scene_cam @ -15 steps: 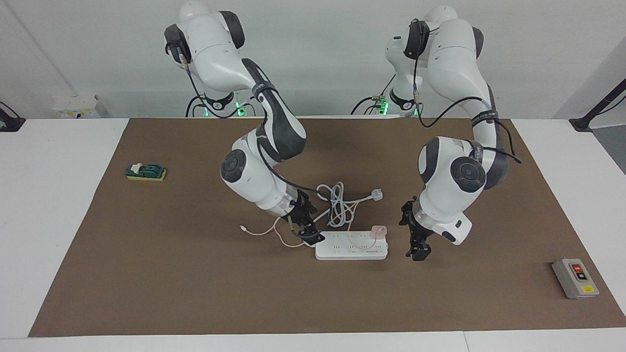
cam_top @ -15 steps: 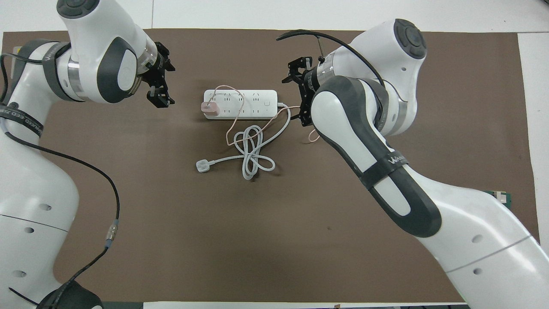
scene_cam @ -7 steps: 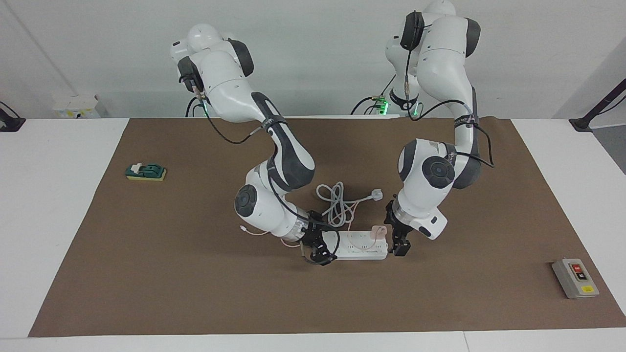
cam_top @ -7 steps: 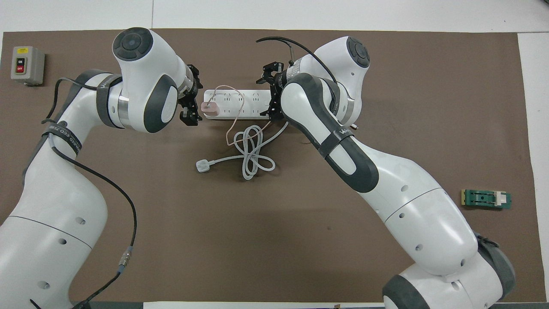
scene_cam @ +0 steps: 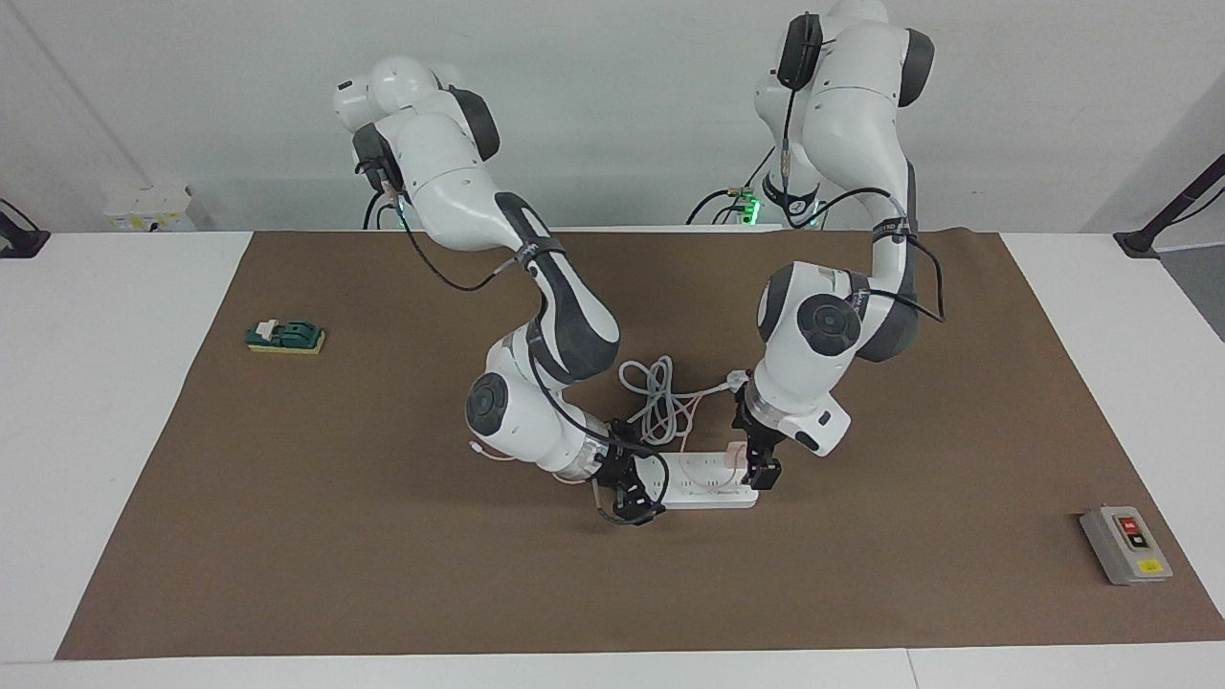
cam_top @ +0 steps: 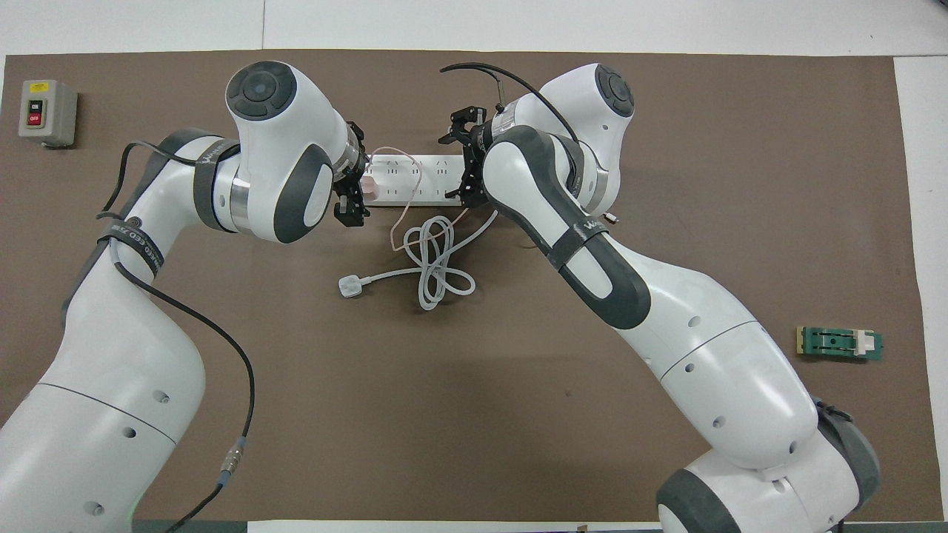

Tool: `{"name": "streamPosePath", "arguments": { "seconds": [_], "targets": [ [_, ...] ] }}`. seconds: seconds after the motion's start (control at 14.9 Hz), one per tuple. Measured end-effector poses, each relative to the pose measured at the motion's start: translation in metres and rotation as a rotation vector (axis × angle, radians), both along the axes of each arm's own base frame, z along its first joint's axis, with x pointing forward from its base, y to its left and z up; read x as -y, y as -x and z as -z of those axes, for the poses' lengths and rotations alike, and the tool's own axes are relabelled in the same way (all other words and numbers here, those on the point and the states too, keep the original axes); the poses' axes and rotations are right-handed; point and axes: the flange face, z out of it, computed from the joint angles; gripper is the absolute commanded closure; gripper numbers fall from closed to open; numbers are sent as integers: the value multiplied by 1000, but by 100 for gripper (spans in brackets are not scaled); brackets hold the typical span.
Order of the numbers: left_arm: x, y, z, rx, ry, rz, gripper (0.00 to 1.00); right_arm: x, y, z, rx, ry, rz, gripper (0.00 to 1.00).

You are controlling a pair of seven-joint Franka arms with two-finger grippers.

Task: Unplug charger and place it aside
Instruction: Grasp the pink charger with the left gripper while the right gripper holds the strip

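The pale pink charger (scene_cam: 733,451) is plugged into the white power strip (scene_cam: 703,483) at the end toward the left arm. Its thin pink cable (cam_top: 396,229) runs over the strip and onto the mat. My left gripper (scene_cam: 753,457) is open and low at that end, with a finger on each side of the charger (cam_top: 372,189). My right gripper (scene_cam: 632,498) is open and low over the strip's other end, with its fingers straddling the strip (cam_top: 415,181). In the overhead view the left gripper (cam_top: 357,180) partly covers the charger, and the right gripper (cam_top: 466,159) covers the strip's end.
A white plug (scene_cam: 737,380) with a thick coiled cord (cam_top: 437,270) lies nearer to the robots than the strip. A grey switch box (scene_cam: 1125,544) sits toward the left arm's end. A green block (scene_cam: 284,335) sits toward the right arm's end.
Both grippers moved inward and down onto the strip. The left one went from beside the strip to around the charger. The right one came onto the strip's other end.
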Motion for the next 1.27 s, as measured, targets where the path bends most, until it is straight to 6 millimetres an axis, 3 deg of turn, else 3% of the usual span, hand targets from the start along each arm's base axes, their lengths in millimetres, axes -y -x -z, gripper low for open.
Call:
{"name": "streamPosePath", "arguments": {
  "seconds": [0.07,0.27,0.67,1.07,1.27],
  "targets": [
    [1,2,3,1,0,-1,33,0,0,1,-2,-1,-1,0],
    [0,5,8,2,-4,-2,99,-1,1,3,-11,-5,-6,0],
    [-1,4,6,22,-12,6,100,1,0,8,-4,-17,-36,0],
    [-1,5,6,26,-11,6,100,33,-6,12,-80,-73,-59,0],
    [-1,5,6,27,-11,6,100,34,-8,12,-74,-80,-59,0]
  ]
}}
